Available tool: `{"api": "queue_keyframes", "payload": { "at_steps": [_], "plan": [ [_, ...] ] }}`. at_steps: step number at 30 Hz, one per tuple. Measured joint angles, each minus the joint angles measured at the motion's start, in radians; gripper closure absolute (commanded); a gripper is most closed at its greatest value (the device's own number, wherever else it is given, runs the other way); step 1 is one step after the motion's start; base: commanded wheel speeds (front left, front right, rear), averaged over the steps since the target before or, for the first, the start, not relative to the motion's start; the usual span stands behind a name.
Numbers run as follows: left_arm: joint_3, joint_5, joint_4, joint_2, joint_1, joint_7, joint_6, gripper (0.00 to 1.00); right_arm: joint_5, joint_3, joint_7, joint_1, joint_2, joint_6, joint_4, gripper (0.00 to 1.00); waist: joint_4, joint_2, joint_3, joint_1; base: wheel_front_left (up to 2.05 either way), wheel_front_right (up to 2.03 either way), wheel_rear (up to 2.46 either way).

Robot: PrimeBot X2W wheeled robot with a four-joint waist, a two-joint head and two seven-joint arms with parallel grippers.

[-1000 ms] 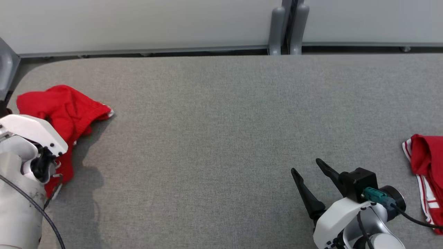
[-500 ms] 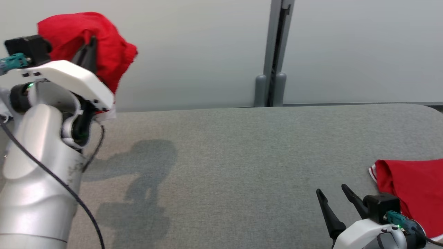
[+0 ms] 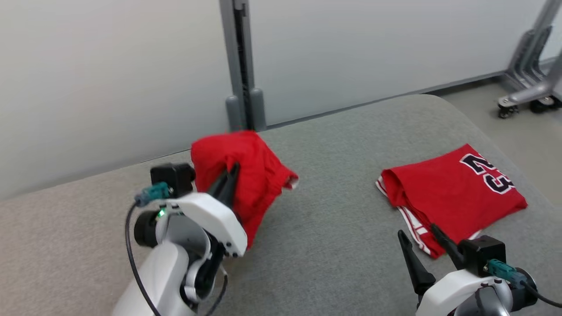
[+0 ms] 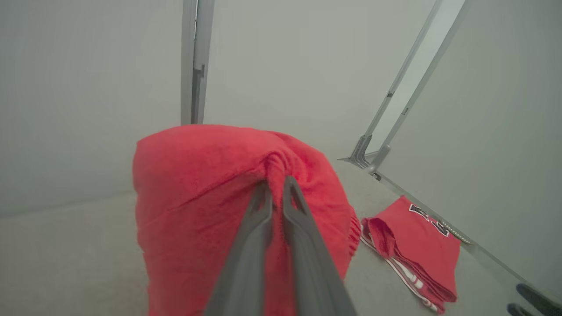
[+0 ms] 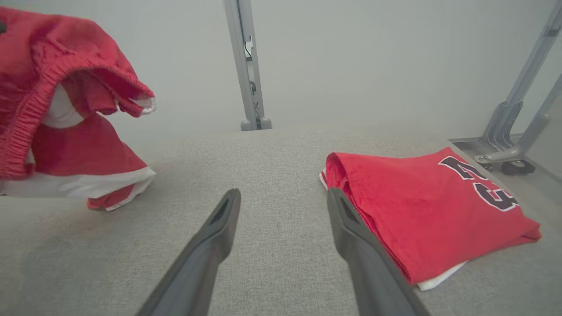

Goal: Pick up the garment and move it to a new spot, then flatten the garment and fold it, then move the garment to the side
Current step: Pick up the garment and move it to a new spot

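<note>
The left claw (image 4: pixel 276 184) is clenched on a pinch of the garment (image 4: pixel 197 206), a crumpled red piece with a gathered elastic edge and white trim along its hems. It hangs bunched from the claw above the grey surface (image 3: pixel 333 237), left of middle, with its lowest hem close to the surface. The right claw (image 5: pixel 283 193) is released, its fingers spread. It sits low over the surface, just beside a folded red jersey (image 3: pixel 456 193) with dark numerals.
</note>
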Motion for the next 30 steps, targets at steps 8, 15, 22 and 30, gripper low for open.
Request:
{"api": "queue_keyframes", "payload": {
  "at_steps": [8,15,22,30],
  "plan": [
    [-0.103,0.021,0.147,-0.021,0.136,-0.085,-0.029,0.0,0.012,0.019,-0.017,-0.004,0.0,0.0,0.021,0.0,-0.113,0.0,0.045,0.0,0.0,0.0,0.0],
    [-0.137,0.044,0.242,-0.031,0.132,-0.157,-0.021,0.0,0.018,0.01,-0.022,-0.013,0.001,0.0,0.022,0.0,-0.077,0.0,0.047,0.0,0.0,0.0,0.0],
    [-0.064,0.055,0.091,0.018,0.183,-0.331,0.017,0.0,0.019,-0.02,-0.037,0.004,0.002,0.0,0.02,0.0,-0.008,0.0,0.02,0.0,0.0,0.0,0.0],
    [0.14,0.069,-0.143,0.1,0.381,-0.384,-0.015,0.0,0.04,-0.03,-0.088,0.022,0.001,0.0,0.037,0.0,0.081,0.0,-0.029,0.0,0.0,0.0,0.0]
  ]
}}
